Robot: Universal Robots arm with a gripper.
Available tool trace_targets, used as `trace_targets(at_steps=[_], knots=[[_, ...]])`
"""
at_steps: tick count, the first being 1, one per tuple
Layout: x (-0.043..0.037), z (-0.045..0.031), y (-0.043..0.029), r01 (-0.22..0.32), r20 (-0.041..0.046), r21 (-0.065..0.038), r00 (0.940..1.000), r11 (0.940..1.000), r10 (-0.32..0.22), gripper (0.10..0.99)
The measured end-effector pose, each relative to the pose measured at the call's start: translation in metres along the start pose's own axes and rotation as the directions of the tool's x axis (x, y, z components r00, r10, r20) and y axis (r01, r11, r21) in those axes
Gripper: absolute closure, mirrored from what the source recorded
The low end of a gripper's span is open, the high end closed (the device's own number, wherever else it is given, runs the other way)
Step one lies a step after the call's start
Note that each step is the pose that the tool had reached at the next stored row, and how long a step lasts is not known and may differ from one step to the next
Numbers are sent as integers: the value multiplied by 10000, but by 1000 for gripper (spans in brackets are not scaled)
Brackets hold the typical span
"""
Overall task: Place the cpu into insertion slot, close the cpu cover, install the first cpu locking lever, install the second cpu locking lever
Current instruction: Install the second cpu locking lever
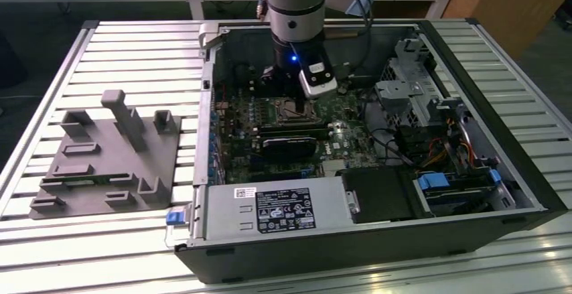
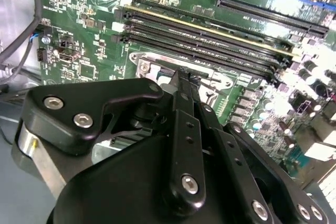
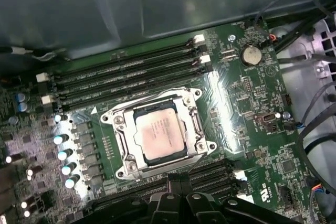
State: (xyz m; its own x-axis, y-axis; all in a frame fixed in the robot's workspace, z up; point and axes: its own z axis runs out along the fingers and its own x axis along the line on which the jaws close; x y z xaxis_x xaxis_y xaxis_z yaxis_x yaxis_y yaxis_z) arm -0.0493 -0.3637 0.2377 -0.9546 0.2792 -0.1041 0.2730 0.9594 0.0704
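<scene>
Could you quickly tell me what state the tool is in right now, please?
Tool: shut, fingers together and holding nothing, poised just above the cpu cover, with the cpu already seated in the insertion slot.

Grey moulded fixture (image 1: 106, 160) beside open computer case (image 1: 500, 173), slatted table (image 1: 134, 53).

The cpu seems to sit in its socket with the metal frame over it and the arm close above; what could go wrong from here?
1. The cpu lies in the insertion slot under the cpu cover. If the cover is not fully flat, pressing on it may strain the chip.
2. The gripper hangs just beside the socket, near the memory slots; a small sideways drift could scrape them.
3. Capacitors stand close to the socket and could be knocked.
</scene>
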Motion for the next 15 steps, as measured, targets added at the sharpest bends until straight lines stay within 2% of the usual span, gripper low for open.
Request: trace_targets(at_steps=[6,15], knots=[[12,23,-23,542,-36,-57,9985,9985,-542,980],[44,68,-59,1329,-85,-161,9911,9910,-1330,980]])
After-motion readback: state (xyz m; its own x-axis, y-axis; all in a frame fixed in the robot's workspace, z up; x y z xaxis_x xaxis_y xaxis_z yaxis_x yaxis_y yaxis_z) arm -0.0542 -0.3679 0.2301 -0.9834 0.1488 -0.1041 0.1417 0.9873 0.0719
